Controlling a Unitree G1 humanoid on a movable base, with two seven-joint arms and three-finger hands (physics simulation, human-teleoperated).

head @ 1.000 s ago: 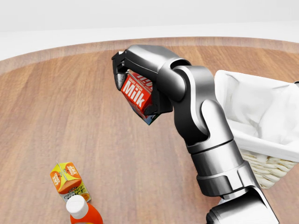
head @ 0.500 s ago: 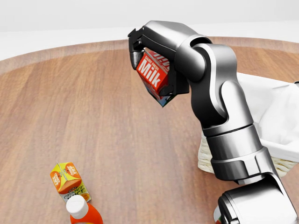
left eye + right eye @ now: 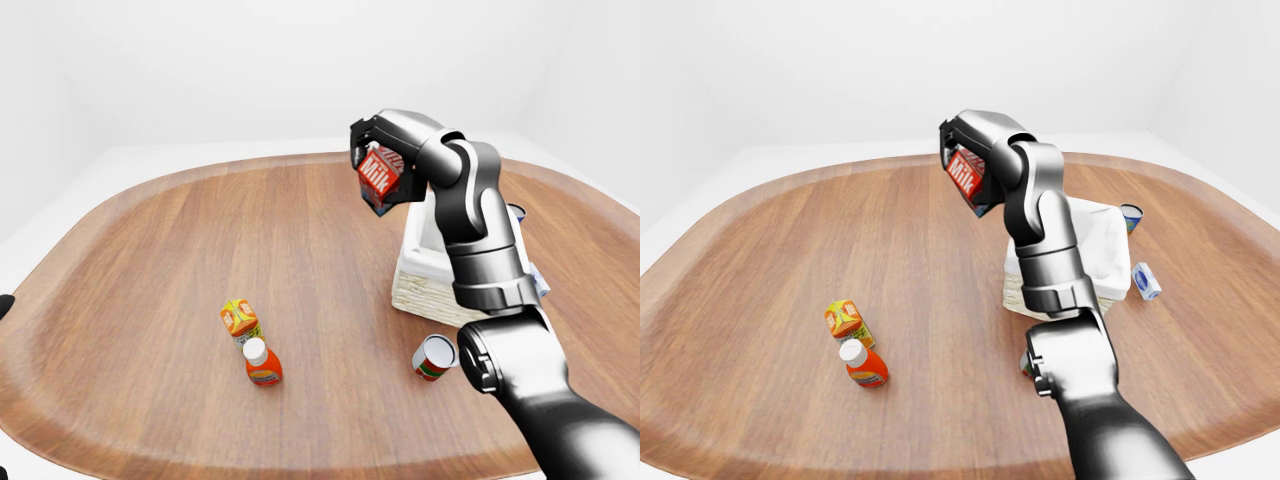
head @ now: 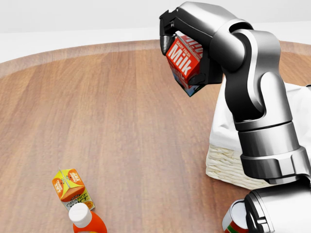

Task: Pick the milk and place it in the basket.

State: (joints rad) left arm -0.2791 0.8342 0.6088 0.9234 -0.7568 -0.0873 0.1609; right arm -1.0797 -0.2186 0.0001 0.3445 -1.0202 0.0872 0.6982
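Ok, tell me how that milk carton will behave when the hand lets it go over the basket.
The milk carton is boxy and flat-sided, so it probably won't roll. Held tilted in the right hand, it will likely topple onto a side. The basket has a cloth lining, which should soften the landing; the carton looks stiff enough to survive.

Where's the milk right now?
In the head view, the milk is top centre, held aloft in the right robot hand, just left of the basket.

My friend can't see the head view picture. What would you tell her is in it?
The robot's right hand holds a red milk carton in the air, up left of a white-lined wicker basket. An orange juice carton and orange bottle stand on the wooden table.
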